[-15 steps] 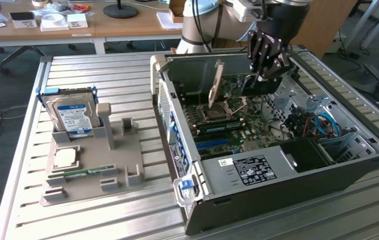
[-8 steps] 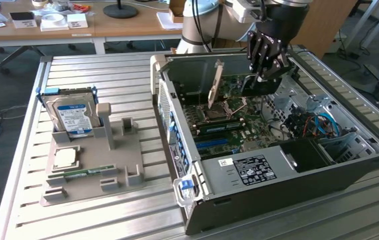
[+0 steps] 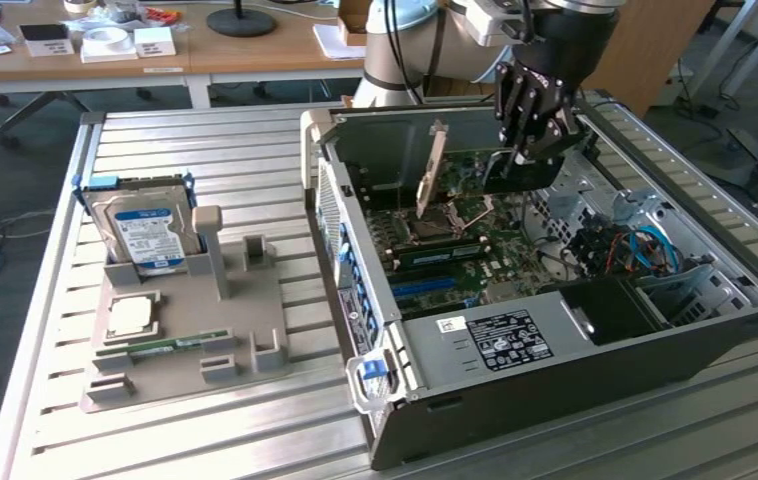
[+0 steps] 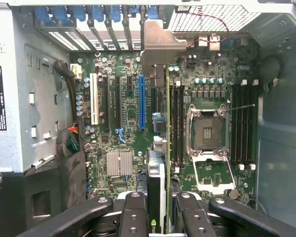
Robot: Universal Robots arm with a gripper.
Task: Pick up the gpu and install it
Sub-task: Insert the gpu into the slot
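The gpu (image 4: 156,187) sits edge-on between my fingers in the wrist view, and its silver bracket (image 4: 158,47) points toward the case's rear slot openings. My gripper (image 4: 160,210) is shut on it. In the exterior view my gripper (image 3: 537,150) reaches down into the open computer case (image 3: 553,340). It holds the card's black face (image 3: 513,175) upright over the motherboard (image 3: 466,250), with the bracket (image 3: 435,160) near the rear wall. The card runs parallel to the blue expansion slot (image 4: 142,101), just beside it. Whether its lower edge touches the board is hidden.
A CPU socket (image 4: 207,131) and RAM slots lie beside the card. Cables and a drive cage (image 3: 633,250) fill the case's exterior-view right. On the table to the exterior view's left, a grey fixture (image 3: 239,320) holds a blue-label hard drive (image 3: 146,235), a CPU (image 3: 132,315) and a RAM stick (image 3: 166,345).
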